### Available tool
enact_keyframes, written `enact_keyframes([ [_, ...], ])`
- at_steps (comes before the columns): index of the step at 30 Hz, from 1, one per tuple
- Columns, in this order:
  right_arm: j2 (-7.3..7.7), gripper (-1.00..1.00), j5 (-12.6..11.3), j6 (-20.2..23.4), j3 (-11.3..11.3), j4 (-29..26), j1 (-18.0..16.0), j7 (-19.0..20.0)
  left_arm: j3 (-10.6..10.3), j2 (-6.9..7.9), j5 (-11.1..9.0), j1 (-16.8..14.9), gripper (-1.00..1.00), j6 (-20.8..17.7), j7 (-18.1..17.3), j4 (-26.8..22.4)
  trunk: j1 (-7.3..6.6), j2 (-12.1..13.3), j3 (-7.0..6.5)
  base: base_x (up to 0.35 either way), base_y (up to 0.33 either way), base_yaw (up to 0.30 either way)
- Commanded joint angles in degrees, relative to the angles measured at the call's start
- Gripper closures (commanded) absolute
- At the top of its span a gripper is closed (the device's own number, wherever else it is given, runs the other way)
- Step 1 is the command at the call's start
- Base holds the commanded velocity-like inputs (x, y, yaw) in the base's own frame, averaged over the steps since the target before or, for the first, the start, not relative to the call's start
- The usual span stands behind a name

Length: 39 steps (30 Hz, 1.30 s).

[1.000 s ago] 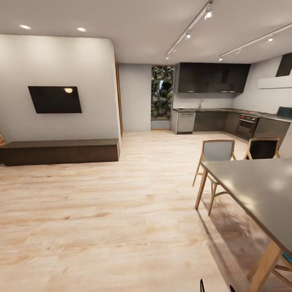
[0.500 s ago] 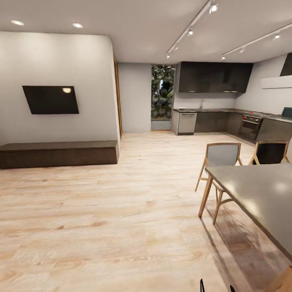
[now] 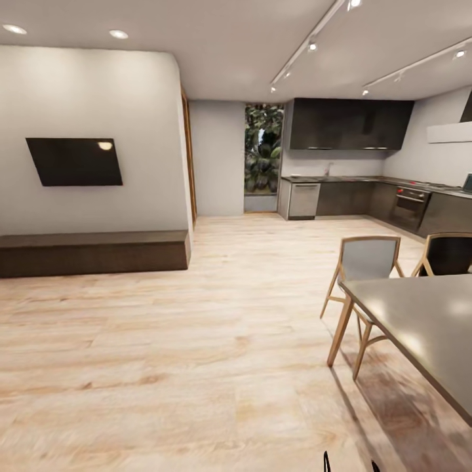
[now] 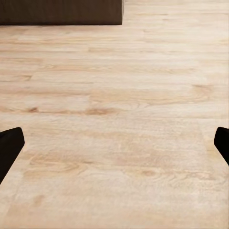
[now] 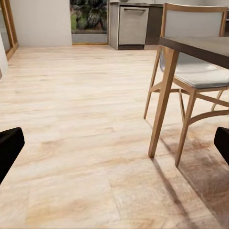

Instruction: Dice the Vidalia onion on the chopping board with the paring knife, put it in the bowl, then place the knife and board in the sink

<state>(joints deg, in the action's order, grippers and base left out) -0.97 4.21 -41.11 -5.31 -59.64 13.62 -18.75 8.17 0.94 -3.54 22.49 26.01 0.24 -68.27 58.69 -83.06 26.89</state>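
The kitchen lies far ahead across the room, and its dark countertop runs along the back wall under dark wall cabinets. The Vidalia onion, sink, chopping board, paring knife and bowl cannot be made out at this distance. In the left wrist view my left gripper is open over bare wooden floor, its black fingertips far apart with nothing between them. My right gripper is open too and faces the floor beside a table leg.
A grey dining table with two wooden chairs stands at the right. A low dark bench sits under a wall screen at the left. Wide wooden floor leads to the kitchen, past a dishwasher and an oven.
The whole head picture has shifted: the camera has moved forward toward the kitchen, so the table and chairs sit lower and further right. Nothing in the room itself has moved.
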Motion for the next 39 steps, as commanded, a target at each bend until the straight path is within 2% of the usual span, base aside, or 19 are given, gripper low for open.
enact_keyframes([
  [1, 0.00, -1.00, 0.44, 0.06, -0.05, -0.04, 0.01, -0.50, -0.08, 0.03, -0.35, 0.01, -1.00, 0.10, 0.02, -0.02, 0.04, -0.02, 0.03, 0.322, 0.000, 0.000],
  [39, -0.03, -1.00, 0.46, -0.02, -0.05, 0.49, 0.01, -0.50, -0.08, 0.03, -0.33, 0.02, -1.00, 0.10, 0.02, 0.76, 0.04, -0.02, 0.03, 0.322, 0.000, 0.000],
])
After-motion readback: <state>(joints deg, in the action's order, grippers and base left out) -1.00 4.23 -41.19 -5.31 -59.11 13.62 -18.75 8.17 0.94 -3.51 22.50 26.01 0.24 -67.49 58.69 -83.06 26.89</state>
